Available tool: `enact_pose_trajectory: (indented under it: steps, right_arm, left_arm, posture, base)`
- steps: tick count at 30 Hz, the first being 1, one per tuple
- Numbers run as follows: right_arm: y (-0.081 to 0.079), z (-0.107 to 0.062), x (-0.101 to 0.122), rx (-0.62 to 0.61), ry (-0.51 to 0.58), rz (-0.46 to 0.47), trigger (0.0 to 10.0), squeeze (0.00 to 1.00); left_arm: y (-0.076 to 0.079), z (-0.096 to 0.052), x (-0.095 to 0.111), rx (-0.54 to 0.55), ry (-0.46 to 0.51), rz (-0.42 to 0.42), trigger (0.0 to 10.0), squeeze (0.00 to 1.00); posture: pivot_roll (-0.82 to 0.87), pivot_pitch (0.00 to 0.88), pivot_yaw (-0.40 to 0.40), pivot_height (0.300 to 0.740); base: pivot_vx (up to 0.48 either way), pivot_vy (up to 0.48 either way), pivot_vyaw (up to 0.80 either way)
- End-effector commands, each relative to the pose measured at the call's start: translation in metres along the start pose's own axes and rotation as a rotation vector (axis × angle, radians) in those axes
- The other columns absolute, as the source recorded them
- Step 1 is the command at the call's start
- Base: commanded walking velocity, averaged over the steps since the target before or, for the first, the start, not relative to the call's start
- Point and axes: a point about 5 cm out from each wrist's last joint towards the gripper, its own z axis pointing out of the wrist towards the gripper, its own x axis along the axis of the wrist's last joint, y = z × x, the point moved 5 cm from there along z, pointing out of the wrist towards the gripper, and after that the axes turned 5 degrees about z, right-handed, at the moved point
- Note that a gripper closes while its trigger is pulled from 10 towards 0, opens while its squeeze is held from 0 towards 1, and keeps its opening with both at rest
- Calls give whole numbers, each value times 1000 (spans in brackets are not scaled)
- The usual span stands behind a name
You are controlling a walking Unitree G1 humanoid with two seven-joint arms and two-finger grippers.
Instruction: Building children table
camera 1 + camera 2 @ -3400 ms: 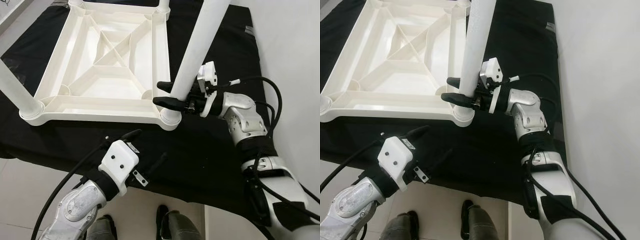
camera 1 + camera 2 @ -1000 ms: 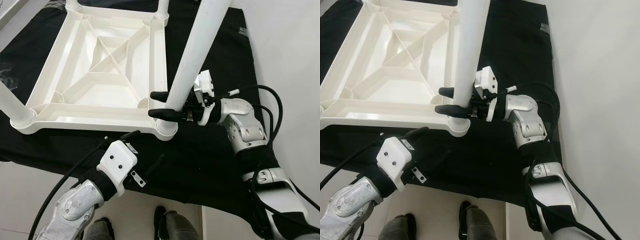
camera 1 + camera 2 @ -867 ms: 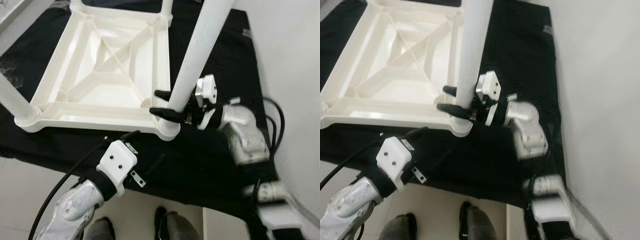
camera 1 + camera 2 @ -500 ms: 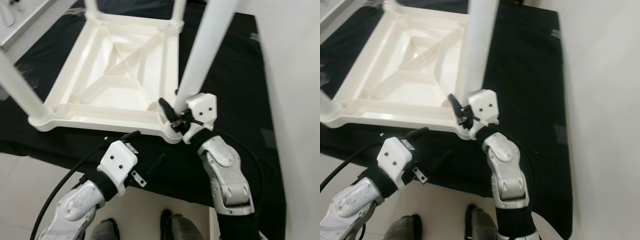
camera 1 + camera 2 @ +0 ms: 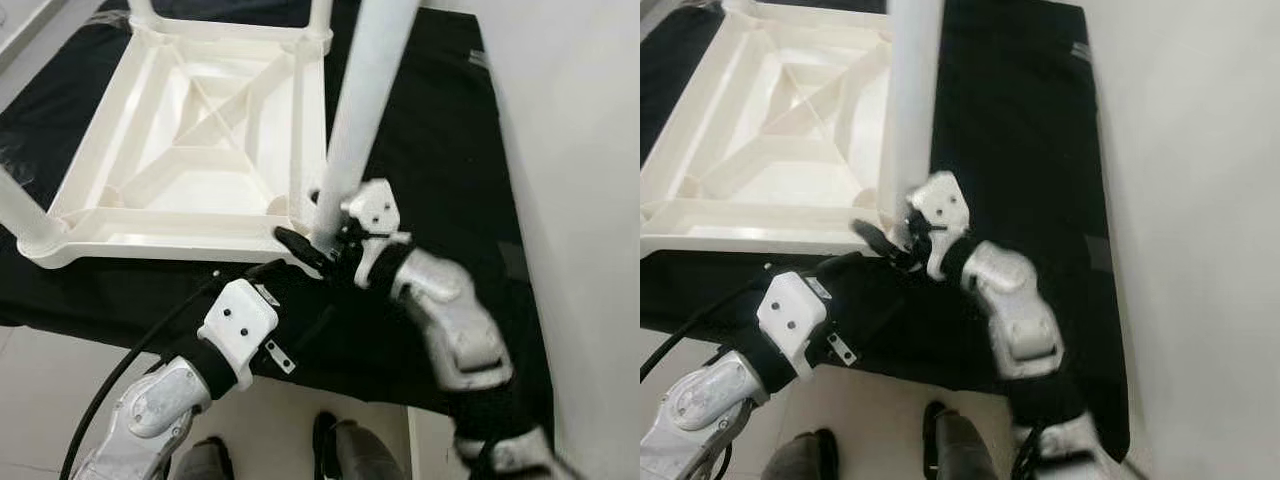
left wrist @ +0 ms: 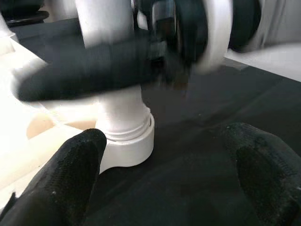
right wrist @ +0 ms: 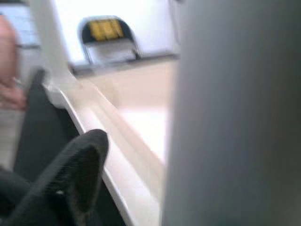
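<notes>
The left gripper (image 5: 290,300) waits nearest, fingers spread wide, holding nothing. Just past it, the right gripper (image 5: 312,228) holds its fingers open around the bottom of the white leg (image 5: 352,120). If it twists too hard, I think the leg could tip or pop out. The white table top (image 5: 190,150) lies upside down on the black cloth (image 5: 440,150).
</notes>
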Motion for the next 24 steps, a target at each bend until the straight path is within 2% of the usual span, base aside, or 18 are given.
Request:
enact_pose_trajectory:
  steps: [1, 3, 5, 9, 12, 20, 21, 23, 24]
  right_arm:
    - [-11, 2, 3, 160, 4, -7, 10000, 0]
    - [-9, -3, 10, 352, -23, -52, 10000, 0]
    - [-6, -7, 6, 438, -69, -70, 10000, 0]
    - [1, -6, -2, 492, -115, -77, 10000, 0]
    - [3, -5, -1, 546, -115, -41, 10000, 0]
    - [12, 1, 4, 598, -98, -11, 10000, 0]
    - [14, 0, 3, 618, -101, -3, 7451, 0]
    - [15, 0, 1, 635, -107, 3, 7451, 0]
    - [17, -1, 1, 630, -107, 2, 1529, 0]
  left_arm:
    - [2, -1, -3, -2, -7, -7, 10000, 0]
    - [1, 0, -2, 0, -4, -6, 10000, 0]
    - [1, 0, -2, 3, -3, -5, 10000, 0]
    - [1, -1, -2, 6, -6, -4, 10000, 0]
    - [1, -1, -1, 9, -6, -3, 10000, 0]
    - [3, 0, -1, 3, -5, -5, 10000, 0]
    - [3, 0, -1, 2, -4, -5, 10000, 0]
    - [3, 0, -1, 2, -4, -5, 10000, 0]
    - [3, 0, -1, 2, -5, -5, 10000, 0]
  posture:
    - [92, 258, -125, 740]
    - [96, 258, -128, 740]
    - [99, 260, -130, 740]
    - [106, 262, -132, 740]
    - [114, 263, -130, 740]
    - [117, 262, -129, 740]
    - [119, 262, -130, 740]
    - [119, 262, -130, 740]
    - [120, 262, -128, 740]
  base:
    - [0, 0, 0]
    - [0, 0, 0]
    - [0, 0, 0]
    - [0, 0, 0]
    - [0, 0, 0]
    - [0, 0, 0]
    - [0, 0, 0]
    - [0, 0, 0]
    - [0, 0, 0]
